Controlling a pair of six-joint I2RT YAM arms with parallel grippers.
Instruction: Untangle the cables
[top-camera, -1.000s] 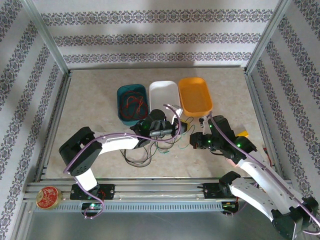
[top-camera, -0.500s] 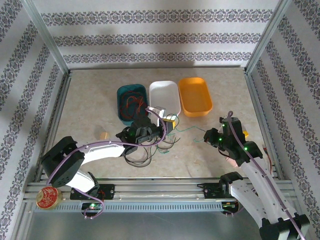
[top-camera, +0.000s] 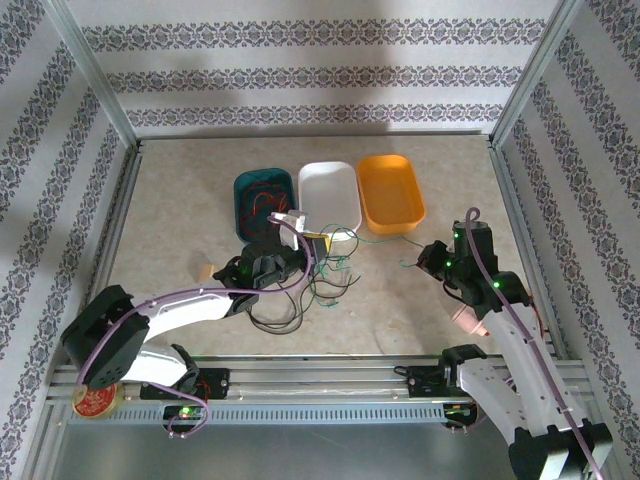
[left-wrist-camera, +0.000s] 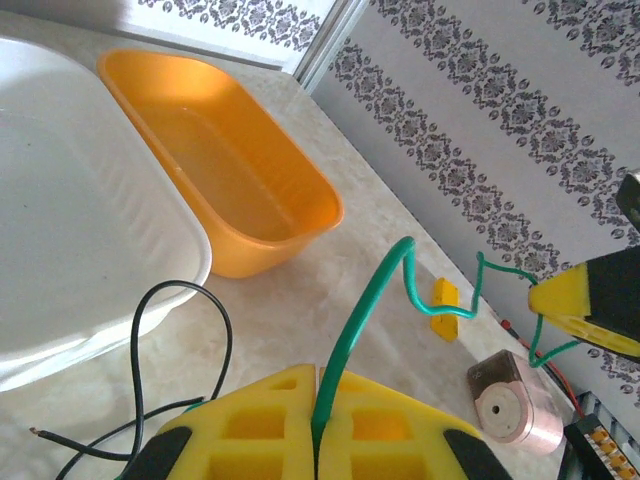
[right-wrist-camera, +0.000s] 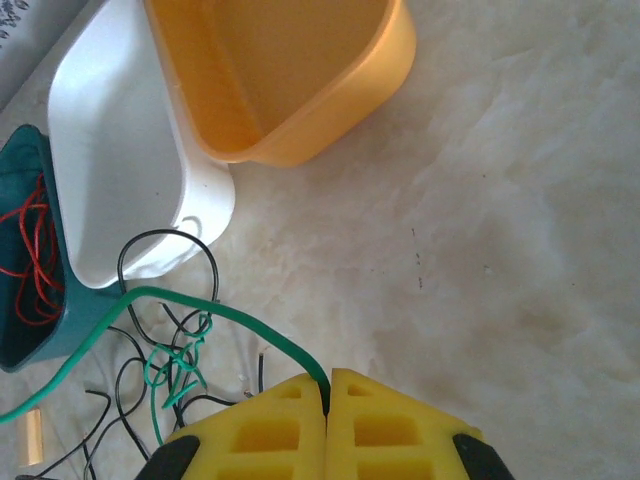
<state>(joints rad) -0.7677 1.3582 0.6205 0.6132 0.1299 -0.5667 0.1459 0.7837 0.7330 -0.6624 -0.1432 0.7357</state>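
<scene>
A green cable (left-wrist-camera: 370, 300) runs slack from my left gripper (left-wrist-camera: 318, 400), shut on it, across to the yellow fingers (left-wrist-camera: 585, 300) of my right gripper. In the right wrist view the right gripper (right-wrist-camera: 327, 388) is shut on the same green cable (right-wrist-camera: 200, 305). From above, the left gripper (top-camera: 323, 240) sits in front of the white tray and the right gripper (top-camera: 420, 258) is farther right, with the thin green cable (top-camera: 378, 240) between them. Loose black and green cables (top-camera: 300, 295) lie tangled on the table. Red cables (top-camera: 265, 205) rest in the teal tray (top-camera: 240, 215).
A white tray (top-camera: 330, 185) and an orange tray (top-camera: 390, 190) stand side by side behind the grippers. A small yellow block (left-wrist-camera: 443, 297) and a pink tape roll (left-wrist-camera: 510, 400) lie near the right arm. Another small block (top-camera: 207, 270) sits left of the tangle.
The left arm has swung back and to the left, the right gripper has pulled away to the right, and the green cable between them has stretched out.
</scene>
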